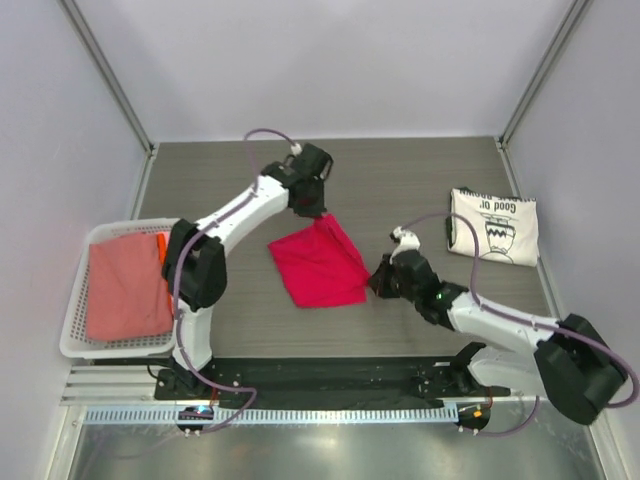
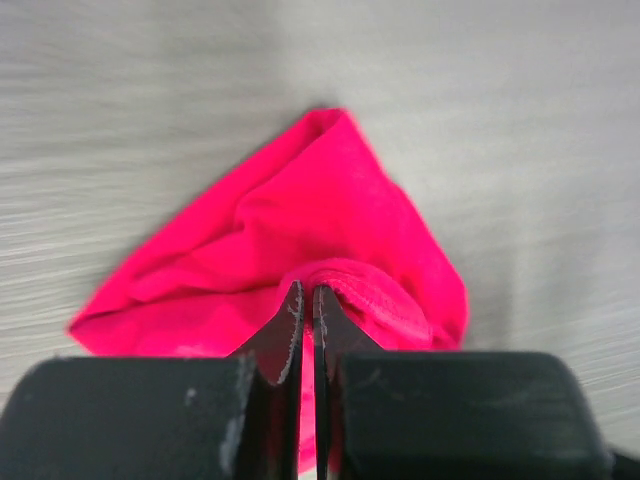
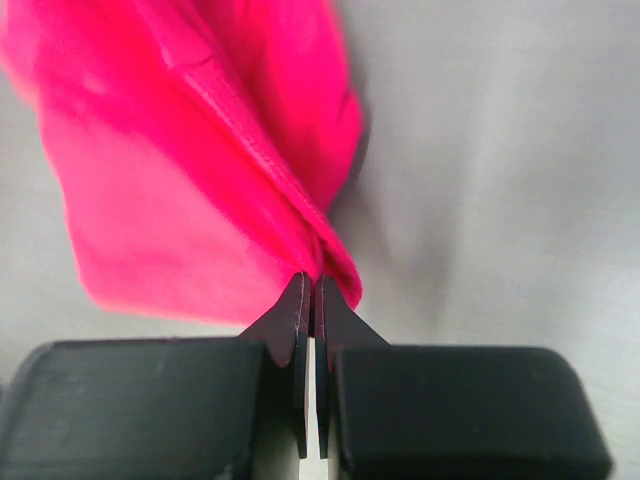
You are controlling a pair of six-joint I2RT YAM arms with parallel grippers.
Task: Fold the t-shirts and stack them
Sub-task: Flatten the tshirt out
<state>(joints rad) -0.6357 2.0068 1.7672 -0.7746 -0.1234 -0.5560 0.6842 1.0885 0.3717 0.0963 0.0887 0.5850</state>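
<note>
The crimson-pink t-shirt (image 1: 318, 262) lies partly folded in the middle of the table. At its far corner, my left gripper (image 1: 312, 211) is shut on a bunched fold of the cloth, and the left wrist view shows pink fabric (image 2: 300, 230) pinched between the closed tips of that gripper (image 2: 306, 295). On the shirt's right corner sits my right gripper (image 1: 377, 280). In the right wrist view it (image 3: 309, 285) is shut on the hem of the pink shirt (image 3: 190, 180). The cream t-shirt (image 1: 493, 226) with black print lies folded at the right, apart from both grippers.
A white lattice basket (image 1: 75, 335) stands at the table's left edge with a salmon-coloured cloth (image 1: 125, 290) inside. Metal frame posts (image 1: 110, 75) rise at the back corners. A rail (image 1: 300, 380) carrying the arm bases runs along the near edge.
</note>
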